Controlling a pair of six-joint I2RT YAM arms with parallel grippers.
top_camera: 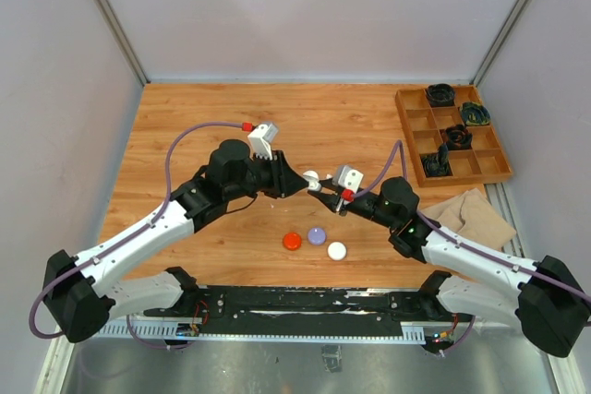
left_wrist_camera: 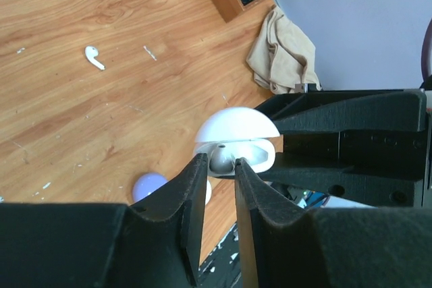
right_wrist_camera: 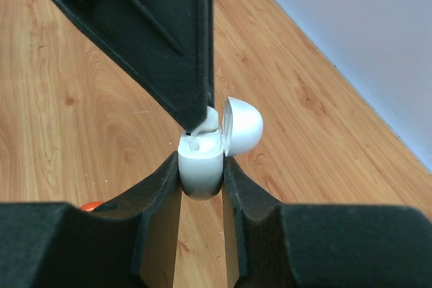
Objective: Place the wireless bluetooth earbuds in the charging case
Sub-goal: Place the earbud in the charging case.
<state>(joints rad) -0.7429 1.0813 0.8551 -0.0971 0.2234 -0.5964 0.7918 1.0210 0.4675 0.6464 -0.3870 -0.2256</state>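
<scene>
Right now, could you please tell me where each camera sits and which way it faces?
Top external: above and behind the robot, looking down on the table; left arm and right arm show, meeting at the open charging case.
Left wrist: on the left arm, looking along the left gripper at the case; its own fingers show.
Right wrist: on the right arm, looking along the right gripper, shut on the case; its own fingers show.
Shared: both wrist views see the case from opposite sides, plus the other gripper.
</scene>
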